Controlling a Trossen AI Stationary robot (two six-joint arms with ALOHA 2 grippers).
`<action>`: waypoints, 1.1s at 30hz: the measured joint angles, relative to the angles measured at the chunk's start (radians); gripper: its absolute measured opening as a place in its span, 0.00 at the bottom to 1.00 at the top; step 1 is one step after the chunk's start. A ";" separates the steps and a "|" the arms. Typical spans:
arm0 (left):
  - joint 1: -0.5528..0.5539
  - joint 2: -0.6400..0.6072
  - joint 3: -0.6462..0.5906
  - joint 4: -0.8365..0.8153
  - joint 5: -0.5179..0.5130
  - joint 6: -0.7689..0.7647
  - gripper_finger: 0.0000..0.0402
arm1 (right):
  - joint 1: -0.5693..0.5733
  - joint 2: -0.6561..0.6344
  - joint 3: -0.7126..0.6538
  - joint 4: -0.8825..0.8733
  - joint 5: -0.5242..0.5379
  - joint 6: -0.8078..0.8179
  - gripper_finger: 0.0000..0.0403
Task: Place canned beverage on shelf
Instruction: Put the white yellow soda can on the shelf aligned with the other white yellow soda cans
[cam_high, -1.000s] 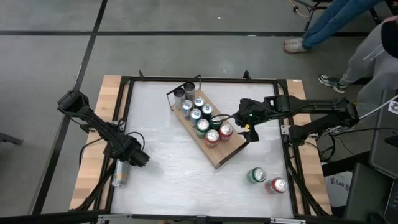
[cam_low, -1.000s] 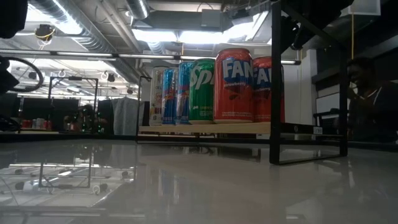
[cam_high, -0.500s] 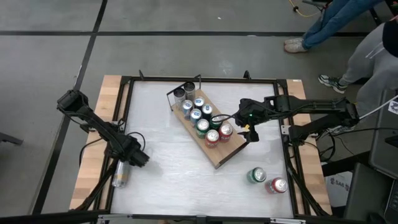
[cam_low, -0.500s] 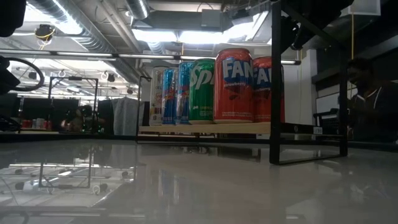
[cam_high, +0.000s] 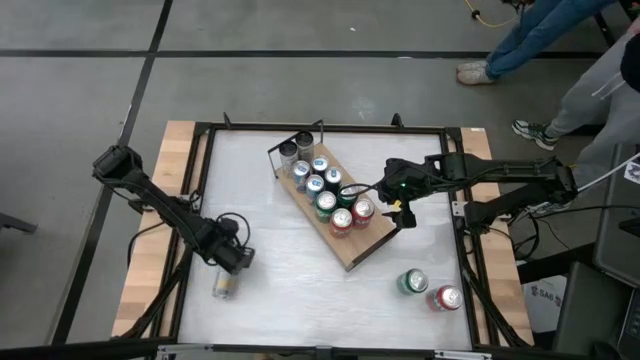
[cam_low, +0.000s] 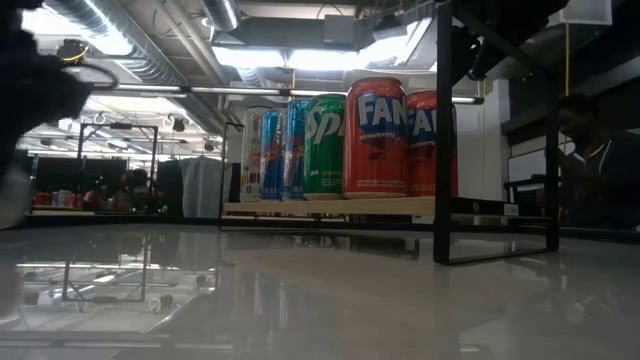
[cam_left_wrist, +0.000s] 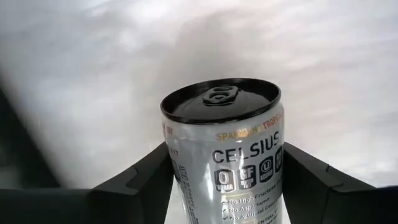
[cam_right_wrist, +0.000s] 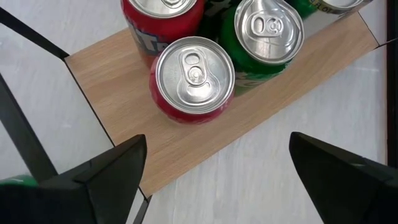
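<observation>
From above, the left gripper (cam_high: 237, 262) at eight o'clock on the worktop (cam_high: 280, 290) has its fingers around a silver Celsius can (cam_high: 224, 285). The shelf (cam_high: 350, 243) lies centrally with cans; the right gripper (cam_high: 398, 213), fingers spread, hovers at its three o'clock side. The left wrist view shows the fingers (cam_left_wrist: 140, 180) clasping the can (cam_left_wrist: 224, 149).

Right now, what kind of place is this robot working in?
Probably a lab or workshop: bare ceiling ducts overhead, a grey concrete floor around the table, and more workbenches behind.
</observation>
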 joint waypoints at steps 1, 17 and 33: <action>0.000 0.000 0.004 0.024 -0.043 0.000 0.55 | 0.000 0.000 0.000 0.000 0.000 0.000 0.95; 0.000 0.001 0.007 0.350 -0.967 0.352 0.55 | 0.000 0.000 0.000 0.103 0.000 0.001 0.95; 0.041 0.001 0.007 0.796 -1.128 1.113 0.55 | 0.000 0.000 0.000 0.377 -0.142 0.004 0.95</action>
